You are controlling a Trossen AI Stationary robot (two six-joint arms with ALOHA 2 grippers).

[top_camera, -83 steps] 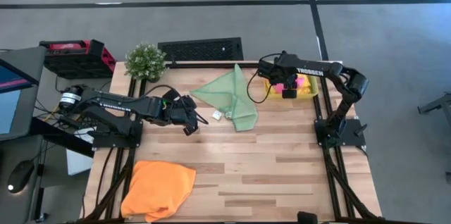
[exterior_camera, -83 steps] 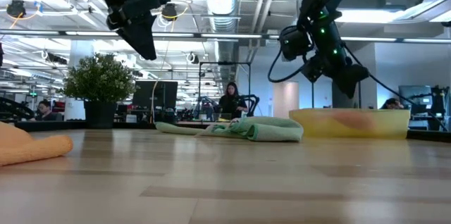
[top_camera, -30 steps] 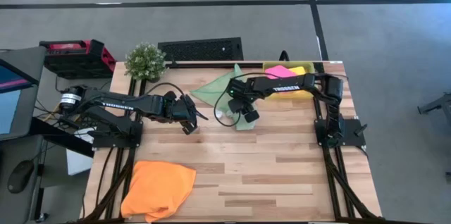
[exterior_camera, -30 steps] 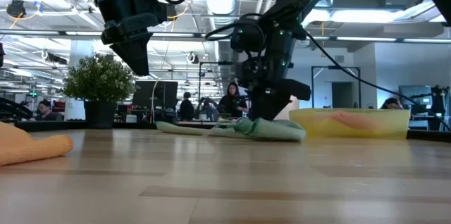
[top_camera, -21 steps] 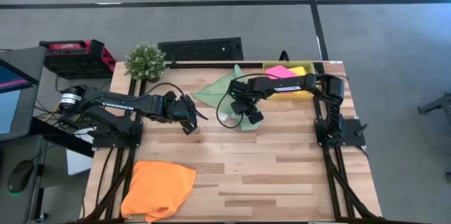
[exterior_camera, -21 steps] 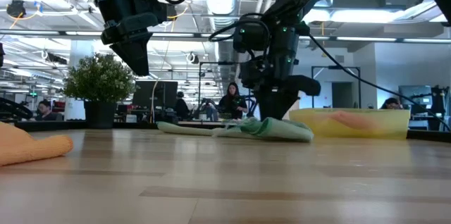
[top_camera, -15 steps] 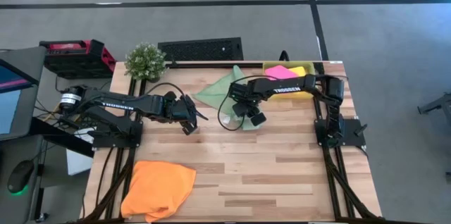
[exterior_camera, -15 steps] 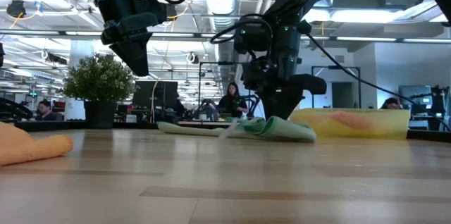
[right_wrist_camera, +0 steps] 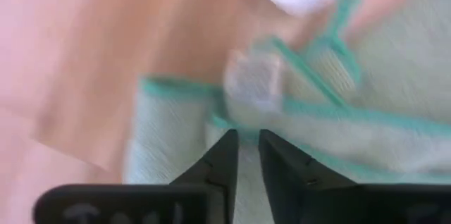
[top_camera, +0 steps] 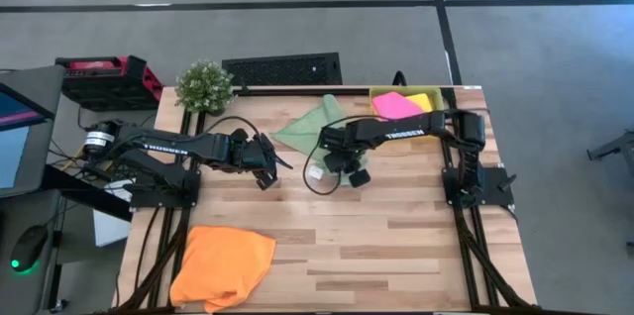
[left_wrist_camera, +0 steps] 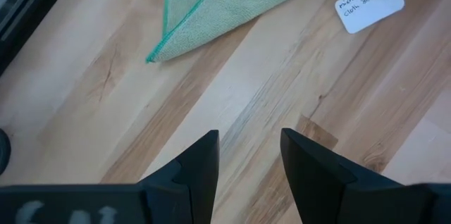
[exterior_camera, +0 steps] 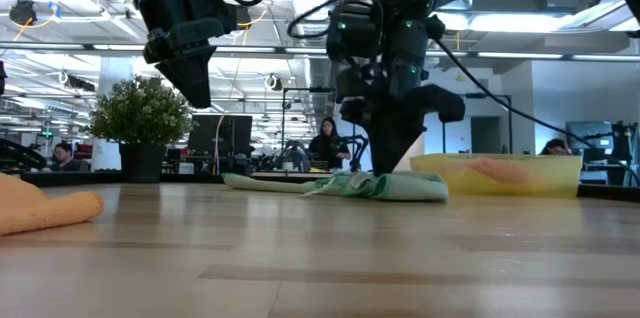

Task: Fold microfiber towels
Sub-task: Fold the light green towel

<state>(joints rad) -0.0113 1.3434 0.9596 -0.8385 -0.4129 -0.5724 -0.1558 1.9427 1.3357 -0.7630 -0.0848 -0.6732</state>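
Note:
The pale green towel (top_camera: pixel 309 129) lies rumpled on the table's far middle, its white tag (top_camera: pixel 314 171) on the wood beside it. It also shows in the low view (exterior_camera: pixel 350 185). My right gripper (top_camera: pixel 354 174) is down on the towel's near part, fingers nearly together. My left gripper (top_camera: pixel 265 168) is open and empty, above bare wood left of the towel (left_wrist_camera: pixel 211 13). The orange towel (top_camera: pixel 223 263) lies crumpled at the near left. The hot pink towel (top_camera: pixel 394 105) lies in the yellow tray (top_camera: pixel 428 103). The yellow towel lies beside it in the tray. My right gripper is closing on the pale green towel near its hemmed edge (right_wrist_camera: pixel 246 122), close to the tagged corner. The fingers (exterior_camera: pixel 385 163) come from above, pointing down. The towel lies on the table below them. One layer or several, I cannot tell.
A potted plant (top_camera: pixel 205 85) stands at the far left corner. The translucent yellow tray (exterior_camera: pixel 500 174) stands at the far right. Bare wood spreads over the table's middle and near right (top_camera: pixel 396 246).
My right gripper has gone left and nearer from above the tray, and down onto the pale green towel. The towel's near part and its white tag have shifted a little, while the far part has stayed.

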